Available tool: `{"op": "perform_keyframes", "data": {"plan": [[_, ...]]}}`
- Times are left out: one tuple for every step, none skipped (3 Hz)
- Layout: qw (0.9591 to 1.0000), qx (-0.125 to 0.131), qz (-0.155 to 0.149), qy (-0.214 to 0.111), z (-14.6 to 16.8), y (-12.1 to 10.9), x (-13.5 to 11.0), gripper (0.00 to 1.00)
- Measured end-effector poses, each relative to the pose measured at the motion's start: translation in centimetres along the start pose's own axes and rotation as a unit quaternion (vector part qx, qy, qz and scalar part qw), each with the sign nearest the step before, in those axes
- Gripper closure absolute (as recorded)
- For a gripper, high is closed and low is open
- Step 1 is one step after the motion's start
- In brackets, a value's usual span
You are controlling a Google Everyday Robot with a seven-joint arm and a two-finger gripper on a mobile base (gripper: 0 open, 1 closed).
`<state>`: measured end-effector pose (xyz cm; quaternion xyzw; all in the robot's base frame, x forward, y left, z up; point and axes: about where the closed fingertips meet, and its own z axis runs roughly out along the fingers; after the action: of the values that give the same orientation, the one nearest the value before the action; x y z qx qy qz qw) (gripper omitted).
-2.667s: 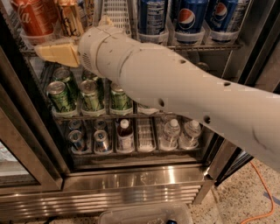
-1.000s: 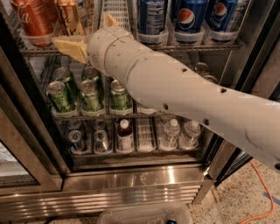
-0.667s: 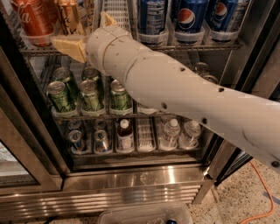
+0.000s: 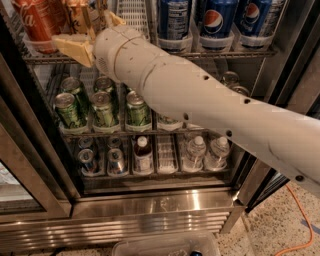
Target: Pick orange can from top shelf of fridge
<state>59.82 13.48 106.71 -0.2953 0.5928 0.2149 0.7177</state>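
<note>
The fridge (image 4: 150,220) stands open in front of me. On its top shelf (image 4: 225,52) the orange can (image 4: 80,12) stands second from the left, between a red Coca-Cola can (image 4: 37,22) and an empty white lane tray (image 4: 132,12). My gripper (image 4: 85,29) is up at the shelf's front, open, with one cream finger (image 4: 72,46) low and left of the orange can and the other (image 4: 115,20) to its right. The can's top is out of frame. My white arm (image 4: 200,100) crosses the view from the right.
Blue Pepsi cans (image 4: 217,20) fill the right of the top shelf. Green cans (image 4: 102,107) stand on the rack below, small bottles and cans (image 4: 195,150) on the lowest one. The dark door frame (image 4: 30,150) is on the left. An orange cable (image 4: 300,225) lies on the floor.
The gripper has moved up and to the right, from the Coca-Cola can's base level towards the orange can. The cans have not moved.
</note>
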Motion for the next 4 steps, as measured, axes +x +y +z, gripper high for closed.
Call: {"op": "perform_keyframes", "data": {"plan": [[1.0000,0.000,0.004,-0.002,0.2,0.1,0.2,0.22],[0.9998,0.000,0.012,-0.013,1.4,0.1,0.5,0.23],[0.9998,0.000,0.012,-0.013,1.4,0.1,0.3,0.23],[0.9998,0.001,0.011,-0.016,1.8,-0.3,0.4,0.42]]}}
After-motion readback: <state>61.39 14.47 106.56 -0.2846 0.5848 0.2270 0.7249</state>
